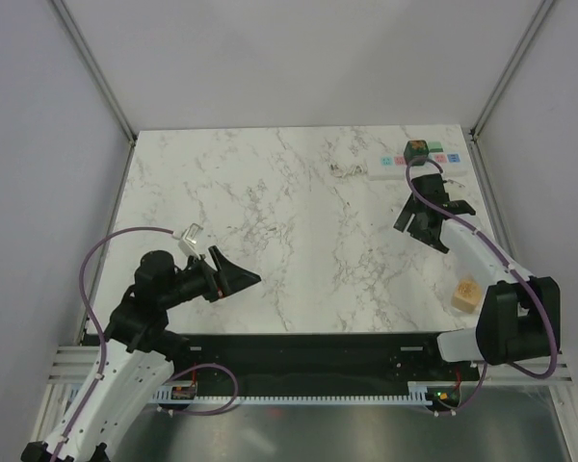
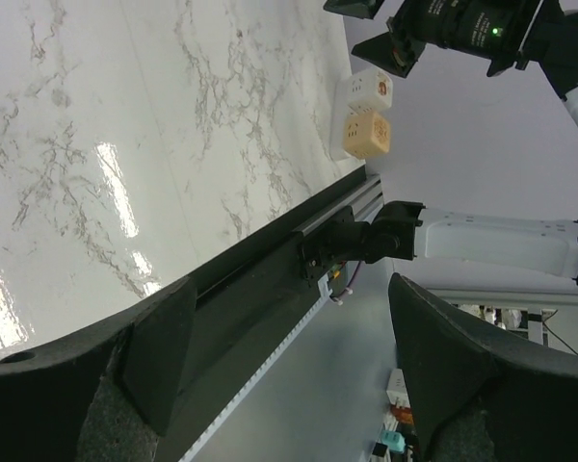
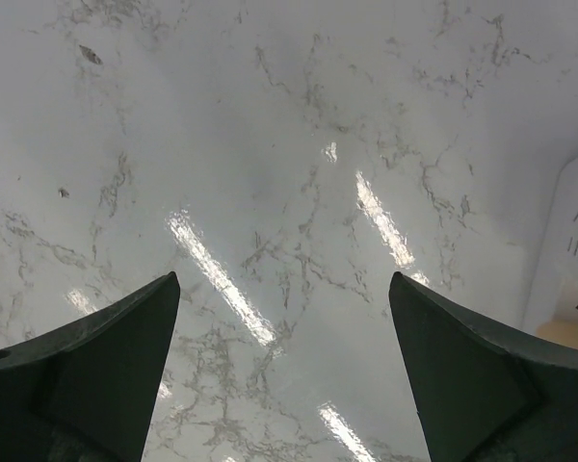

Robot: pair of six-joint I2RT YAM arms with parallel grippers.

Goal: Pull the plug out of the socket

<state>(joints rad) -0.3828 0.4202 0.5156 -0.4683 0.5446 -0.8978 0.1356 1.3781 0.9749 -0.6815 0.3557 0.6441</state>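
The small dark green cube-shaped plug (image 1: 416,151) sits in the long white power-strip socket (image 1: 385,164) with pastel outlets, at the far right corner of the white marble table (image 1: 289,221). The right gripper (image 1: 432,210) hovers near it, jaws wide and empty; the left gripper (image 1: 239,272), well apart at the near left, is also spread and holds nothing

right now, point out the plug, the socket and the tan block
plug (image 1: 416,151), top view, its dark top face
socket (image 1: 383,166), top view, its left end
tan block (image 1: 465,295), top view, its top face
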